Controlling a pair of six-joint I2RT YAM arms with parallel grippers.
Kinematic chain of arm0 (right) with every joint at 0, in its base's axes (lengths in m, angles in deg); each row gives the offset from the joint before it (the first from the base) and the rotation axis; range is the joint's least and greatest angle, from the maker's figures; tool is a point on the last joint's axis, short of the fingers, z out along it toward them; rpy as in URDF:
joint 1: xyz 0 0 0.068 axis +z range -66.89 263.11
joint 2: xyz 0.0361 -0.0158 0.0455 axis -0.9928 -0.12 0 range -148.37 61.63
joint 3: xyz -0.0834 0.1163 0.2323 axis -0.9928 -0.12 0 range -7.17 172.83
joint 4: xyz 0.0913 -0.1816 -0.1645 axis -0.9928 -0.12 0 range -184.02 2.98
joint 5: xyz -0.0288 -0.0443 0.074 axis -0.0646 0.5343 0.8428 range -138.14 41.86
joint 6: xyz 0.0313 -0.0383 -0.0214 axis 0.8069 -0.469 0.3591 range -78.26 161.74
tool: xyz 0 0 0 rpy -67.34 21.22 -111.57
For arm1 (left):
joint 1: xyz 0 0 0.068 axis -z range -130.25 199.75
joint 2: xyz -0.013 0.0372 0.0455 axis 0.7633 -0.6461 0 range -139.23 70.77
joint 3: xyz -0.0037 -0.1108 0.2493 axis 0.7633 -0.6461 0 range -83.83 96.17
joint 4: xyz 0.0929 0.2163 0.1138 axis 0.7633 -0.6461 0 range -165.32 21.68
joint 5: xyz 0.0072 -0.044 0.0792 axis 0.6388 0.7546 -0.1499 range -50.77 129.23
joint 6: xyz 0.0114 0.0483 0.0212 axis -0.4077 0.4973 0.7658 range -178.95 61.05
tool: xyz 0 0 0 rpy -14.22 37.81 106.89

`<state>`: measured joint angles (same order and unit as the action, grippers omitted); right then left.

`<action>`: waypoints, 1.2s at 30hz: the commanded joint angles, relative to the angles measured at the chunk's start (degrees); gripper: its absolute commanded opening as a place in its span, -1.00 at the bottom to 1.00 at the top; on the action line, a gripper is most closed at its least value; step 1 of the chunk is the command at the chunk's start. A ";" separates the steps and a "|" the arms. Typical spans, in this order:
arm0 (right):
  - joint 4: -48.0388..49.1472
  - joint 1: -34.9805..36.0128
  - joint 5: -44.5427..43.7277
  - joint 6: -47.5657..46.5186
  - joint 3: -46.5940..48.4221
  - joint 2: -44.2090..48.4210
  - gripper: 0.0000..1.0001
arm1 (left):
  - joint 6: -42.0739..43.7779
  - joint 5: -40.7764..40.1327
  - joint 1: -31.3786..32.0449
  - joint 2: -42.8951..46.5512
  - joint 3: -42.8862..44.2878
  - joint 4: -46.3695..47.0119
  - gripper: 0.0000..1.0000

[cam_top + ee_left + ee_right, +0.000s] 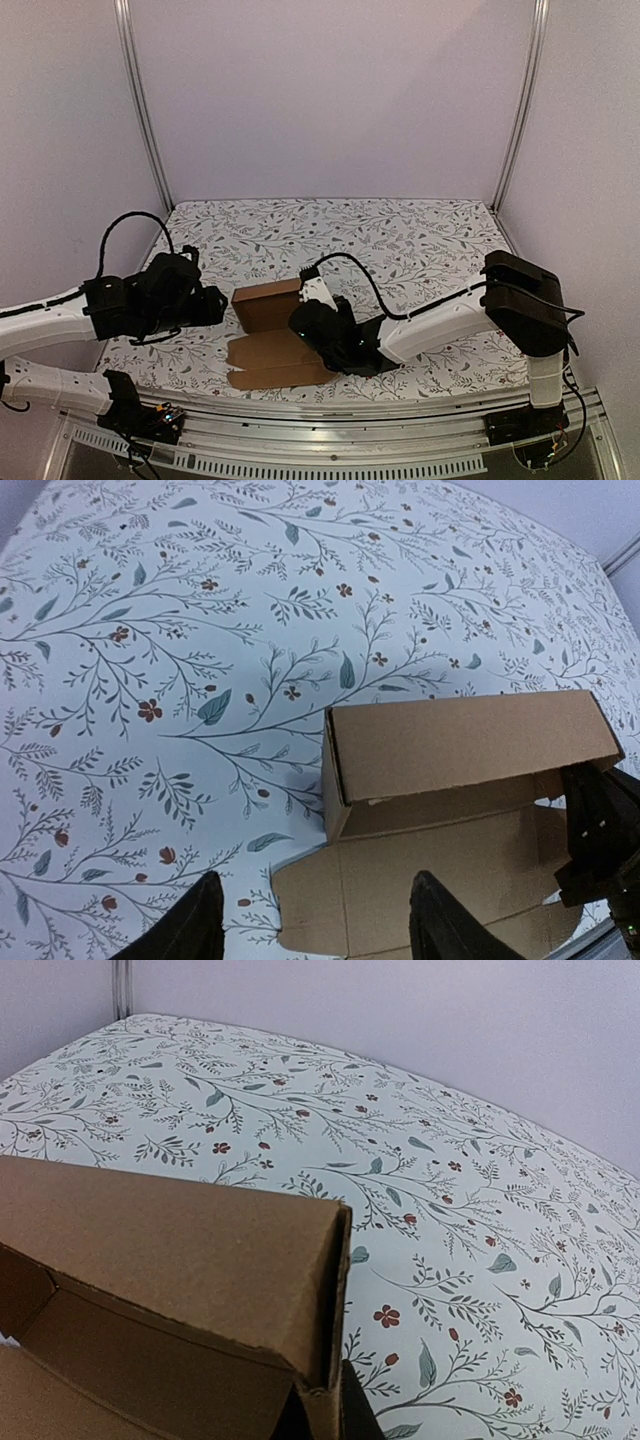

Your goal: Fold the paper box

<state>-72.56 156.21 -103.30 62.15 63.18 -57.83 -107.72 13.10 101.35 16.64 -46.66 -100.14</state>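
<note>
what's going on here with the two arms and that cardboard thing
Two robot arms are folding a paper box on the floral table. It is half formed: one long side stands raised in a fold while another panel lies flat. The right gripper appears to pinch the raised wall at its end, and the left gripper hovers open over the flat panel near the other end, holding nothing.

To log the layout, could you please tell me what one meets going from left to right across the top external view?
Left arm's black two-finger gripper → plain brown thin cardboard paper box → right arm's black two-finger gripper, at the box's right end → right arm's black elbow.
</note>
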 commanded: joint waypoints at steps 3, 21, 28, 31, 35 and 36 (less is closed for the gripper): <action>25.03 -0.16 1.54 -7.48 -10.38 -1.29 -1.00 | 4.72 2.58 -0.59 -1.39 0.49 4.00 0.24; 55.37 -2.03 15.10 -20.72 -22.66 -7.62 -1.00 | 19.90 24.73 -1.67 -21.60 11.99 24.21 0.11; 54.14 -2.89 16.59 -17.87 -23.21 -7.61 -1.00 | 21.12 34.31 -1.67 -28.03 12.81 33.84 -0.57; 53.68 -3.34 17.46 -16.51 -23.53 -7.66 -1.00 | 21.23 36.86 -1.61 -30.27 13.63 35.94 -0.85; 53.32 -3.48 18.15 -15.43 -23.52 -7.78 -1.00 | 21.34 38.36 -1.58 -33.08 14.86 37.48 -1.00; 53.31 -3.43 18.13 -15.27 -23.46 -7.93 -1.00 | 21.34 38.78 -1.58 -33.91 15.24 37.60 -1.00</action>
<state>-18.84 153.10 -86.38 45.45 40.34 -64.12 -87.18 48.14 100.14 -14.74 -33.70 -66.19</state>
